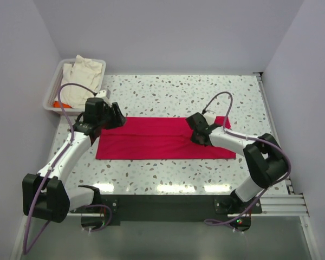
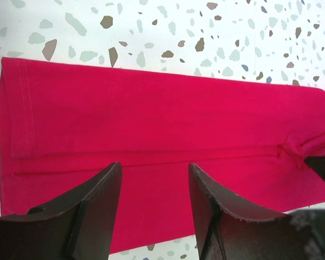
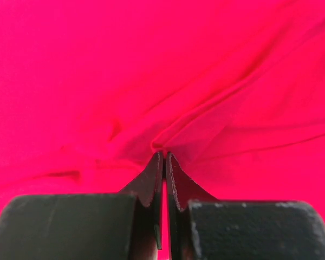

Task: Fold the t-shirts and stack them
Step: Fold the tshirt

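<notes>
The crimson-red t-shirt (image 1: pixel 151 140) lies folded into a long flat band across the middle of the table. My left gripper (image 1: pixel 119 120) hovers open over its left end. In the left wrist view the gripper (image 2: pixel 154 168) is empty above the red cloth (image 2: pixel 151 108). My right gripper (image 1: pixel 194 130) is down on the shirt's right part. In the right wrist view it (image 3: pixel 164 154) is shut, pinching a fold of the red cloth (image 3: pixel 97 81). The cream-white t-shirt (image 1: pixel 84 73) lies crumpled in the tray, with a bit of orange fabric (image 1: pixel 55 104) showing under it.
The white plastic tray (image 1: pixel 50 92) stands at the table's back left corner against the wall. Walls close in the table at the back and on both sides. A metal rail (image 1: pixel 271 108) runs along the right edge.
</notes>
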